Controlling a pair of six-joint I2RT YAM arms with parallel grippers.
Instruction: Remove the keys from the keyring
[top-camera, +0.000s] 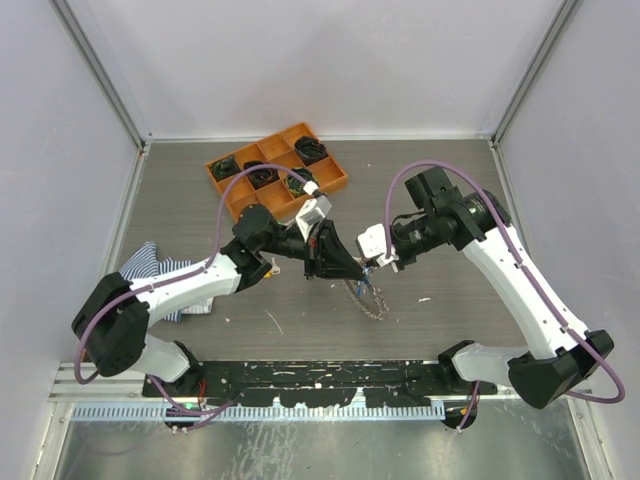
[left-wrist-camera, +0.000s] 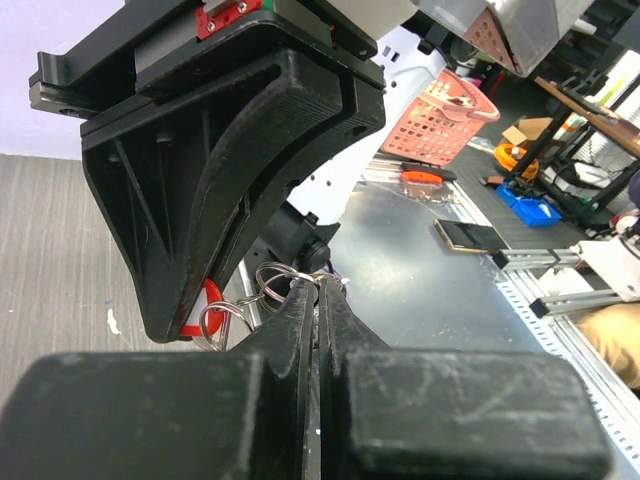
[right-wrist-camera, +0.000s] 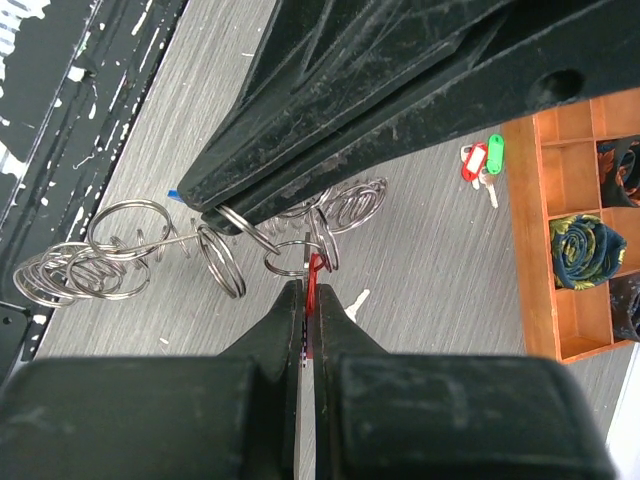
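Right jaws clench a red tag (right-wrist-camera: 311, 288) edge-on. Left jaws, tip to tip with them, pinch the keyring (right-wrist-camera: 120, 252), whose coils sag just beside both. Farther off, loose keys (right-wrist-camera: 478, 162) lie on the tabletop (right-wrist-camera: 420, 310) near the tray (right-wrist-camera: 528, 250). A crooked pull may slip the thin tag or yank the ring loose.

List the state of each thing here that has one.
keyring, held by one loop, rest trailing.
left gripper, shut on a keyring loop.
right gripper, shut on red tag.
red tag, pinched edge-on beside a loop.
loose keys, red- and green-tagged, lying on table near tray.
tray, compartments hold coiled bundles.
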